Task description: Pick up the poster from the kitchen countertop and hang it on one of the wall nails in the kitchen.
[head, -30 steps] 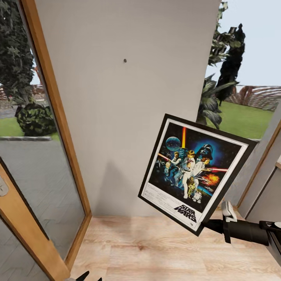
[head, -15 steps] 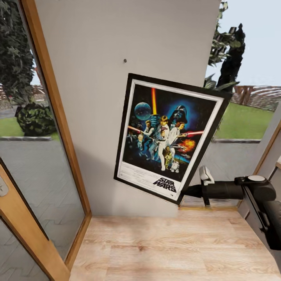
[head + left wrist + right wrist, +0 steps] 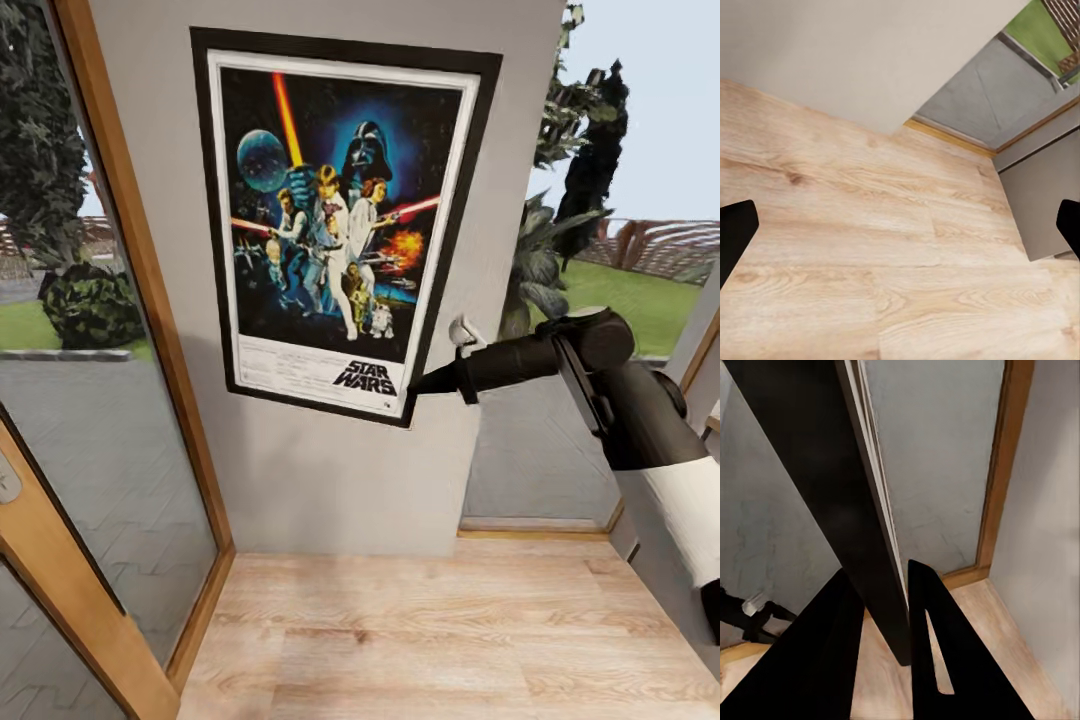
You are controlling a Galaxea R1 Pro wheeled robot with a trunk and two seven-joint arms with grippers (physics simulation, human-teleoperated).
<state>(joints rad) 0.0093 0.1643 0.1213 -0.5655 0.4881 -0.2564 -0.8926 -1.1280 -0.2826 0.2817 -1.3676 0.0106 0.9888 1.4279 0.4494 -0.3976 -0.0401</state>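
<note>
We hold the poster (image 3: 335,215) up in front of the grey wall (image 3: 330,480), between the glass door with its wooden frame (image 3: 150,300) and the window. Our right gripper (image 3: 425,383) has its jaws clamped on the bottom corner of the frame, and in the right wrist view the thin black edge (image 3: 866,510) sits tight between the two dark fingers (image 3: 934,645). The poster covers the spot on the wall where a nail could be, so we cannot see one. We think the good way now is to move the poster slowly and bring it flat to the wall, and let go only when it hangs by itself. The poster is flat, stiff and glossy, with a white border. The floor (image 3: 870,247) is pale wood planks. Our left gripper (image 3: 900,232) points at the floor with its jaws wide apart and holds nothing.
</note>
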